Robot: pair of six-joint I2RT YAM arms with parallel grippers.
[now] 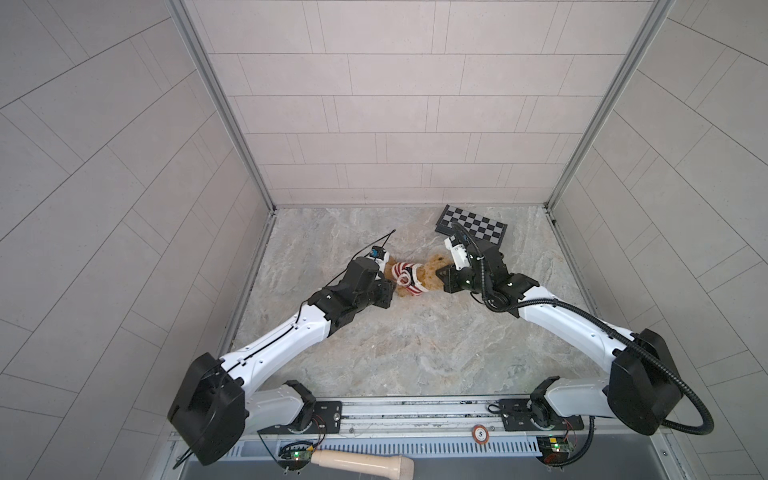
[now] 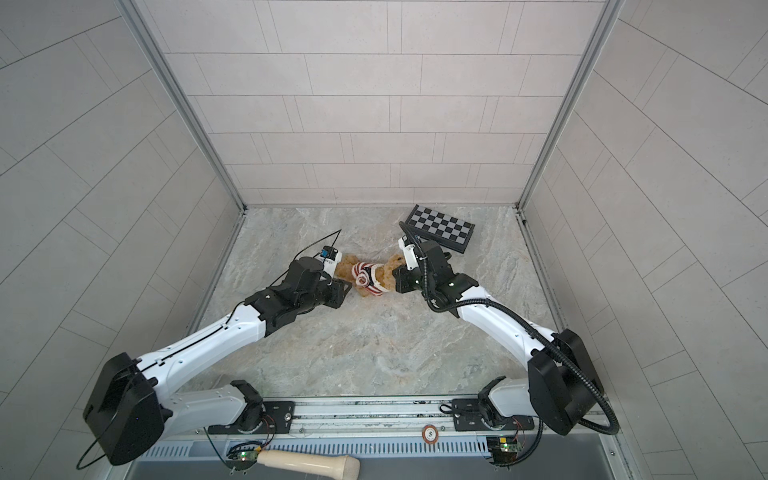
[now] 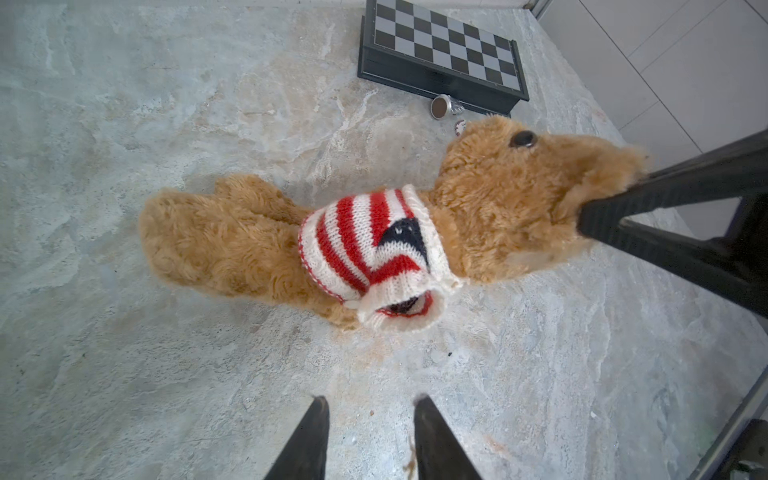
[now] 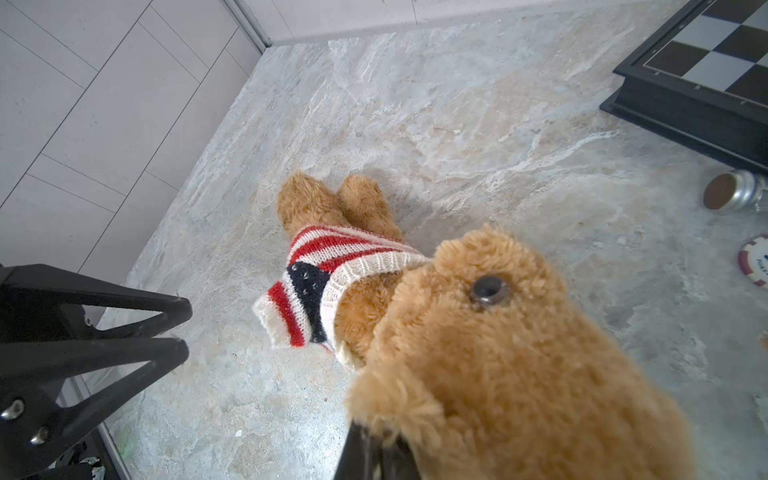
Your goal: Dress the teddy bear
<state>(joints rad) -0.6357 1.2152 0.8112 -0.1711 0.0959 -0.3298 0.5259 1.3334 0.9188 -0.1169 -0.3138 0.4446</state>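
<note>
Your right fingers are clenched on the teddy bear, pinching fur at the top of its head by an ear. The grip is clear in both wrist views. Your left fingers are released: tips apart, nothing between them, hanging just beside the bear's middle and not touching it.

The bear lies on the surface, about midway between the left and right edges and closer to the far edge than the near one. Its head points toward the right edge, its legs toward the left edge. Can't tell if the head is lifted off the surface.

The sweater is a red-and-white striped knit with a navy patch. It sits around the bear's torso with the collar at the neck, and the legs stick out past the hem. One sleeve juts out sideways with its mouth open.

The chessboard lies flat near the far right corner. A metal cylinder lies on its side just beside the board's near edge. A poker chip lies near it, between the cylinder and the bear's head. A wooden handle lies past the near edge, below the arm rail, off the surface.
</note>
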